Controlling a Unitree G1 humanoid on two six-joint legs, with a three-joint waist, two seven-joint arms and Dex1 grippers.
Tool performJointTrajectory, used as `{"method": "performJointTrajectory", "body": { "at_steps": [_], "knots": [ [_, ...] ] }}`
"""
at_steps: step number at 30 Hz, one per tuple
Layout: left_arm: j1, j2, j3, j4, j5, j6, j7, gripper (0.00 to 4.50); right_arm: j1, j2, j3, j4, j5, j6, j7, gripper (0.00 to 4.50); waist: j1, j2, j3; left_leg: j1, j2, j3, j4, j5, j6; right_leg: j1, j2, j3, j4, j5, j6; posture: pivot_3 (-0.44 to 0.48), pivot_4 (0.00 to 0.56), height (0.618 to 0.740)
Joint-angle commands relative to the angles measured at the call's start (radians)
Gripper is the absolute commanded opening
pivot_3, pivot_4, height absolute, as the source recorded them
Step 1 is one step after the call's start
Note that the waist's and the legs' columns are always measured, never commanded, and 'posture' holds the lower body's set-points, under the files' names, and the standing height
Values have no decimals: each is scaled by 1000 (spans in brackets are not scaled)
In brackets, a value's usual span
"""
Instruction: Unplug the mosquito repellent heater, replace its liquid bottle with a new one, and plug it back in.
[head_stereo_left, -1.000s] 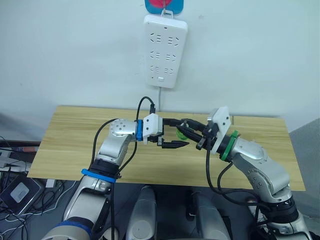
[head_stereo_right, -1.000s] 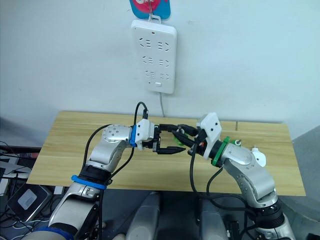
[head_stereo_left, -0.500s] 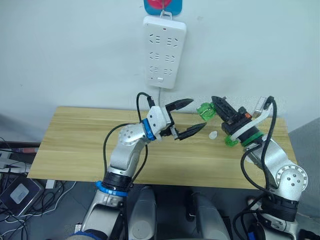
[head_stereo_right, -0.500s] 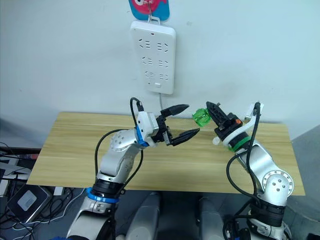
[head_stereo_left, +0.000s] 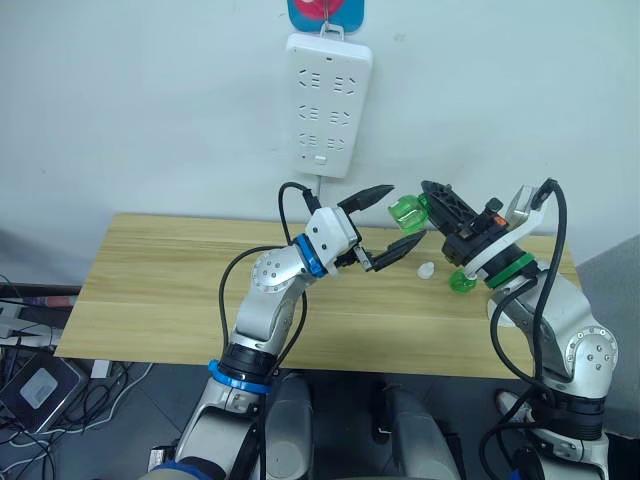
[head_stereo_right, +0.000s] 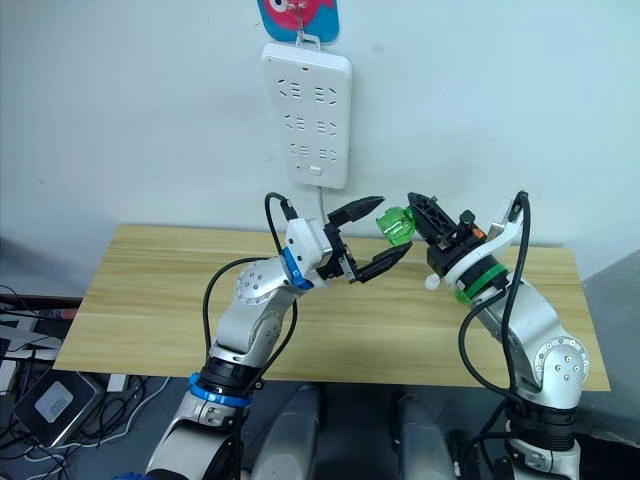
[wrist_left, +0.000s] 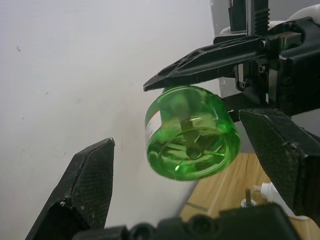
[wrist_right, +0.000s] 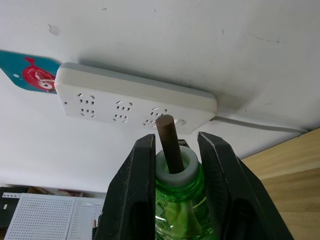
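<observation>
The right gripper (head_stereo_left: 418, 205) has lifted away from the middle of the counter (head_stereo_left: 150, 290) and now holds a green liquid bottle (head_stereo_left: 405, 212) up in the air, jaws pinching its neck, with the brown wick poking out between them in the right wrist view. A second ago both arms were low and close together over the counter; now they are raised in front of the wall. The left gripper (head_stereo_left: 389, 222) has followed, jaws spread wide on either side of the bottle's base without touching it. That looks like a handover or a regrasp of the bottle. The heater (head_stereo_left: 427, 270), as far as I can tell, is the small white piece lying on the counter below the right arm, beside another green bottle (head_stereo_left: 461, 281). The power strip (head_stereo_left: 329, 103) sockets are empty.
</observation>
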Motion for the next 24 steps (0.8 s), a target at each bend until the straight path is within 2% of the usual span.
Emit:
{"method": "performJointTrajectory", "body": {
  "at_steps": [1,11,14,19,24],
  "knots": [
    [-8,-24,-8,-19,-14,-16,19,4500,5,-15,8,-62,35,-31,4,886,0,0,0,0,0,0,0,0,0,0,0,0,0,0,0,275,276,740],
    [-18,-52,-13,5,-4,-25,50,4500,7,-27,45,-77,47,-72,3,886,0,0,0,0,0,0,0,0,0,0,0,0,0,0,0,274,277,740],
    [-16,-51,-16,7,-6,-24,51,3935,12,-27,54,-83,52,-81,-1,886,0,0,0,0,0,0,0,0,0,0,0,0,0,0,0,274,277,740],
    [-18,-50,-14,4,-11,-24,58,2363,17,-31,60,-87,55,-95,-3,886,0,0,0,0,0,0,0,0,0,0,0,0,0,0,0,275,278,740],
    [-24,-53,-11,9,-2,-42,71,2263,21,-39,65,-85,48,-102,3,886,0,0,0,0,0,0,0,0,0,0,0,0,0,0,0,276,279,740]
  ]
}}
